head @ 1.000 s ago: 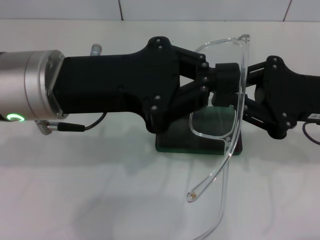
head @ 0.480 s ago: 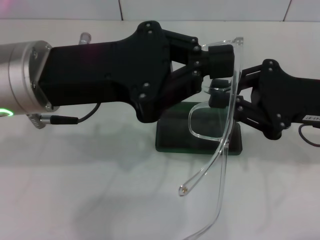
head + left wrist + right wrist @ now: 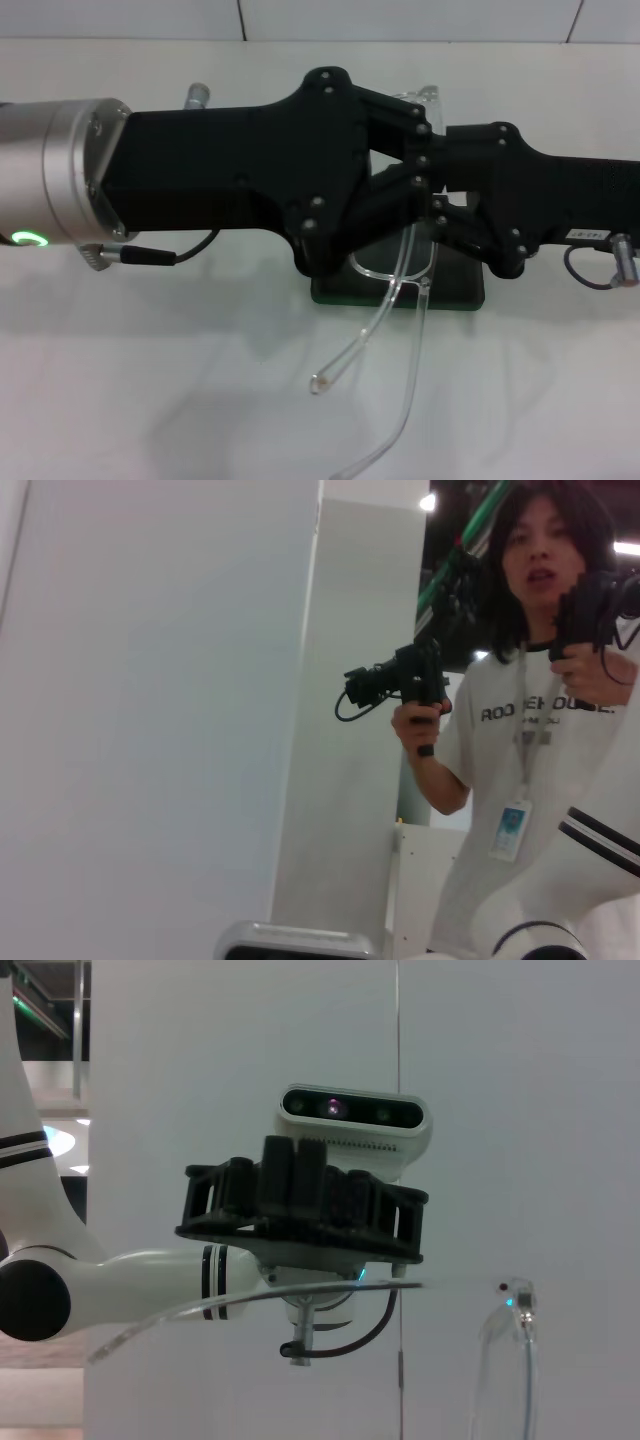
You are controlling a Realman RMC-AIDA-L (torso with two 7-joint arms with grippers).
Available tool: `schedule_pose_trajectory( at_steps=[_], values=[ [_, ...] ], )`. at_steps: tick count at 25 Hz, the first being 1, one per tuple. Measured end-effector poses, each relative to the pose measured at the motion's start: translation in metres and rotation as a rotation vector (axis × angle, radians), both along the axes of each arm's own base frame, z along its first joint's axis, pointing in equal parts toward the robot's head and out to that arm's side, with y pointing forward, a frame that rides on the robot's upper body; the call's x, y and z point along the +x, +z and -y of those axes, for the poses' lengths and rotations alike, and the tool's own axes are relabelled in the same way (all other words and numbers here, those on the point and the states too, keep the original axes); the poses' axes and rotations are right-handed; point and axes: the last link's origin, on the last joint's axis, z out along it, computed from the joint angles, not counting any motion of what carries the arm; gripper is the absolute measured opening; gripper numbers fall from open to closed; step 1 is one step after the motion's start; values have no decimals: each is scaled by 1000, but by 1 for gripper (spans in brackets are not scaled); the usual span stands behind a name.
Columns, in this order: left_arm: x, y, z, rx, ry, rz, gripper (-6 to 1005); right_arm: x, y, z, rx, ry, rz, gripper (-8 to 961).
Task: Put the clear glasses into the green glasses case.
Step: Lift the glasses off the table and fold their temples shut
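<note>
While both arms meet above the middle of the white table [image 3: 150, 400], the left gripper [image 3: 425, 160] reaches in from 9 o'clock in the head view, its silver wrist section at the far left edge with a green light showing. Its black linkage fingers [image 3: 395, 115] converge toward the centre, but whether they are together or pinching anything cannot be told, because the tips are hidden where the two grippers overlap.

The clear glasses [image 3: 400, 270] are held off the table at that meeting point. The lens is mostly masked by the grippers; a corner of it shows at 12 o'clock of the junction, and its lower rim shows just below the fingers. Both thin temple arms hang away toward 7 o'clock, ending free over the table. In the right wrist view a clear temple [image 3: 505, 1360] crosses the foreground, with the left gripper [image 3: 300, 1205] seen end-on beyond it.

The green glasses case [image 3: 455, 290] sits on the table directly under the glasses, only its near edge visible at 6 o'clock of the grippers.

The right gripper [image 3: 440, 205] enters from 3 o'clock, fingers [image 3: 480, 245] drawn in at the glasses; the grip itself cannot be confirmed.
</note>
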Motion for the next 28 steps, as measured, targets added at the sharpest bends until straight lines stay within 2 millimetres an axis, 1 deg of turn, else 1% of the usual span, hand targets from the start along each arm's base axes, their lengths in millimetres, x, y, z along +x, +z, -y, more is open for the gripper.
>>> schedule_pose_trajectory(
  at_steps=[5,12,28],
  values=[
    [0,-3,-1,-5,-2,-3,26,-6,-2,0,-5,15,-30,116],
    [-5,-4,-1,19,-6,0,26,-11,1,4,-18,38,-73,115],
    [-17,-11,-4,126,-33,47,26,-9,3,7,-38,26,-108,114]
  ],
)
